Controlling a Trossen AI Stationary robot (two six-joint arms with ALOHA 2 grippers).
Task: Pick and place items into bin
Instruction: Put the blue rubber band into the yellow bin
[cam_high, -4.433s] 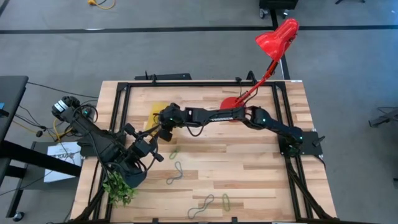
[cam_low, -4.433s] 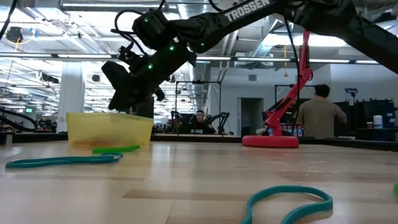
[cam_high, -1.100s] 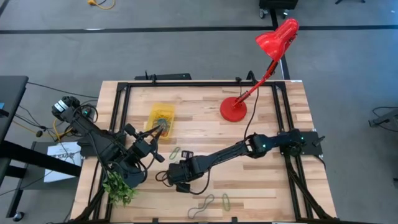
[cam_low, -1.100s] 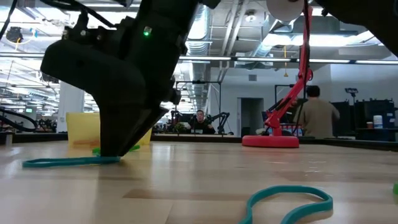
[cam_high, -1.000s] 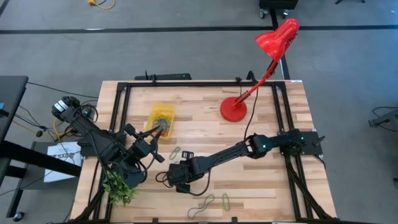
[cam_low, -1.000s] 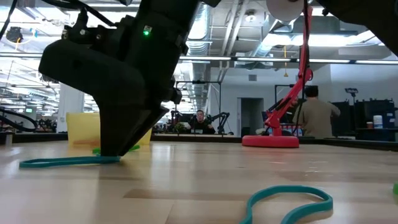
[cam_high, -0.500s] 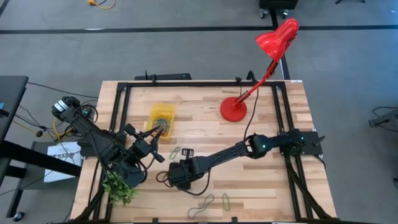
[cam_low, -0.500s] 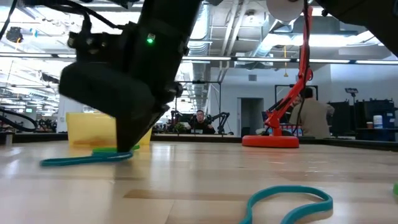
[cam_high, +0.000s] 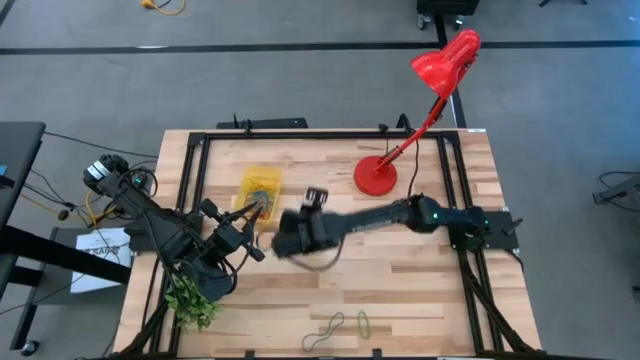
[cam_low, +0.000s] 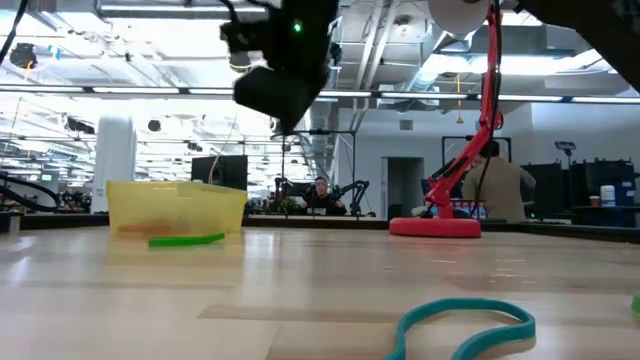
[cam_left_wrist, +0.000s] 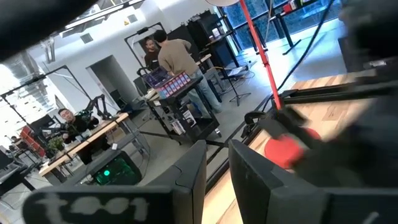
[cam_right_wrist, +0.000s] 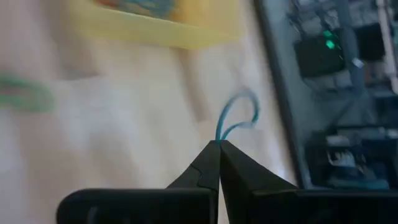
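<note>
My right gripper (cam_right_wrist: 219, 144) is shut on a thin teal band (cam_right_wrist: 238, 114) and hovers above the table's middle (cam_high: 287, 240), a little to the near right of the yellow bin (cam_high: 260, 190); it shows high up in the low view (cam_low: 285, 75). Several coloured bands lie inside the bin (cam_right_wrist: 168, 25). A green band (cam_low: 187, 239) lies flat on the wood in front of the bin. My left gripper (cam_high: 255, 228) waits open at the table's left, near the bin, holding nothing (cam_left_wrist: 217, 180). My right gripper pinches the teal band between its two fingertips (cam_right_wrist: 211, 158). A short loop of the band (cam_right_wrist: 245, 106) stands out beyond the tips. The band is lifted clear of the table; how its remaining length hangs is blurred.
A red lamp stands on its round base (cam_high: 376, 177) at the far right. Two more bands (cam_high: 330, 328) (cam_high: 364, 323) lie near the front edge, one of them a teal loop (cam_low: 465, 322). A green plant (cam_high: 190, 300) sits at the near left. People stand in the room beyond.
My right gripper has shut on the teal band that lay on the table, then risen and swung toward the far edge, toward the bin. The band has left the wood and travels with the fingers. The green band stays where it was.
</note>
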